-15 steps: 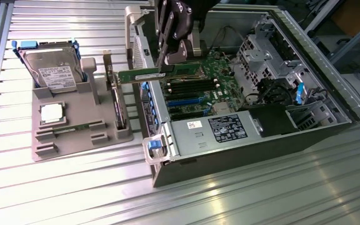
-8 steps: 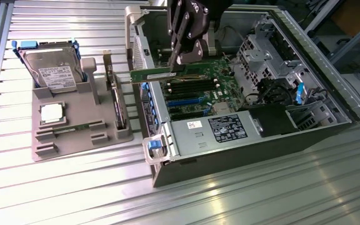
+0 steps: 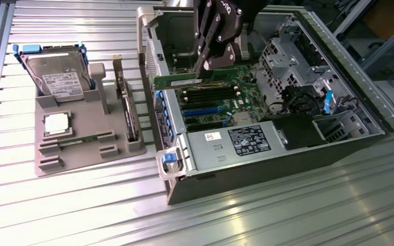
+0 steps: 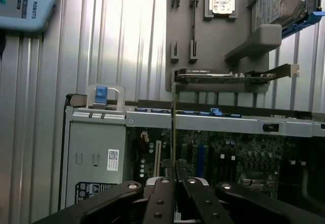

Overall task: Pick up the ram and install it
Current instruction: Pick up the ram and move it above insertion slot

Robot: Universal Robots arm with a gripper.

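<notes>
I see the ram (image 3: 183, 81), a long, slim green circuit-board stick with dark chips along it, clenched between the fingers of the black metal gripper (image 3: 207, 65). It hangs level and on edge above the open grey metal computer case (image 3: 252, 177), higher than its rim, with one end sticking out over the case's edge. From the wrist it is edge-on, a thin line (image 4: 173, 122). I can read "UNIVERSAL ROBOTS" on the pale blue housing (image 4: 25, 3). The black label (image 3: 248, 139) on the silver power supply and the silver hard drive's (image 3: 60, 79) white sticker are too small to read. The gripper covers the ram's middle in the exterior view.
</notes>
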